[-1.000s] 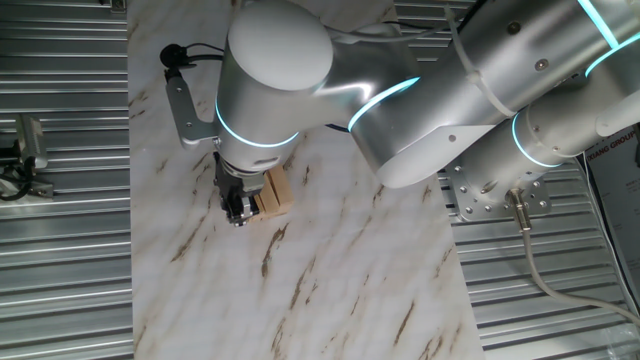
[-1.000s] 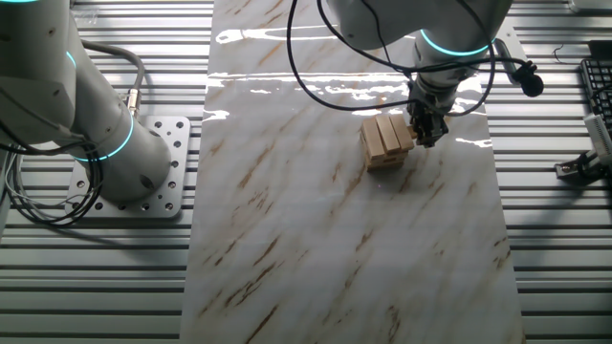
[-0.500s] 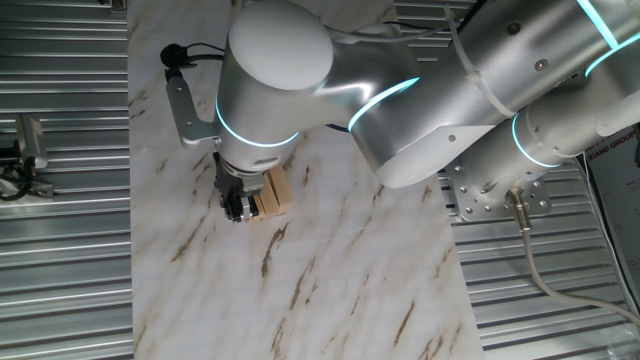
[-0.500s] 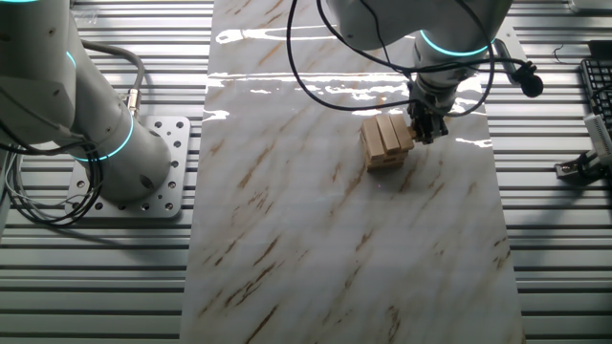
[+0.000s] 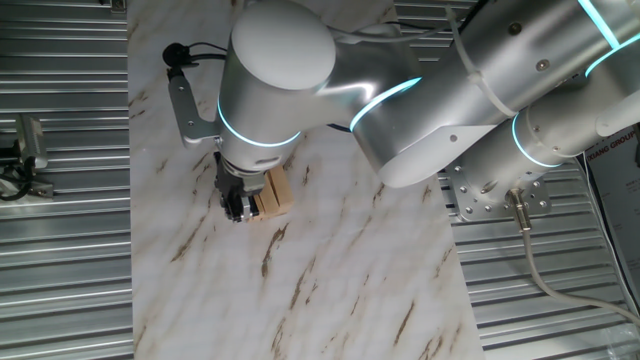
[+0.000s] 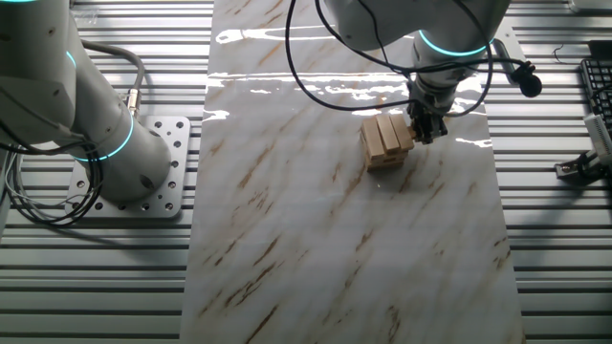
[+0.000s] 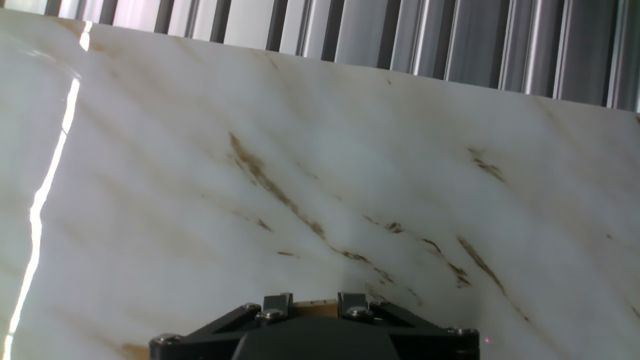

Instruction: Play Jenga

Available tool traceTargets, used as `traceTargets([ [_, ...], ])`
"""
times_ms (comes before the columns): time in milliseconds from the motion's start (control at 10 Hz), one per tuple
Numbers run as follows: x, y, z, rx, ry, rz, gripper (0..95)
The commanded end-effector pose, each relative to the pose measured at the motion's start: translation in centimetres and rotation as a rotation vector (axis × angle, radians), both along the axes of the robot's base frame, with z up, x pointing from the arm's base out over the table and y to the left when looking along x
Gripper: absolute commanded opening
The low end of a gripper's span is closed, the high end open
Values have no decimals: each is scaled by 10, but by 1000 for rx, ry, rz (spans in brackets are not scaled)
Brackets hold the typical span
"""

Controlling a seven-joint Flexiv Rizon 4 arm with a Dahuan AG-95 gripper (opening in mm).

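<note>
Gripper (image 6: 426, 129) pressed against the Jenga (image 6: 385, 140) stack on the bench (image 6: 316, 239).
Its jaws are slightly parted; any sideways nudge could topple the blocks beside it.

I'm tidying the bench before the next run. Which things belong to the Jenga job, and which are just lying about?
Job: Jenga stack; claw at its side.
Lying about: keyboard and black clamp, both off the marble table.
</note>
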State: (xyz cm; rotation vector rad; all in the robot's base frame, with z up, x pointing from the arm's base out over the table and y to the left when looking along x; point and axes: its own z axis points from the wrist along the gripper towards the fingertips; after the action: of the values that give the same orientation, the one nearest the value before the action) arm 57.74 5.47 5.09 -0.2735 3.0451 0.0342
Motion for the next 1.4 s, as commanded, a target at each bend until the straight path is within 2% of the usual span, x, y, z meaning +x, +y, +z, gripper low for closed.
traceTargets([
  [100, 0, 0, 0, 1, -1, 0, 0],
  [600, 0, 0, 0, -9, -2, 26, 0],
  [1400, 0, 0, 0, -6, -7, 26, 0],
])
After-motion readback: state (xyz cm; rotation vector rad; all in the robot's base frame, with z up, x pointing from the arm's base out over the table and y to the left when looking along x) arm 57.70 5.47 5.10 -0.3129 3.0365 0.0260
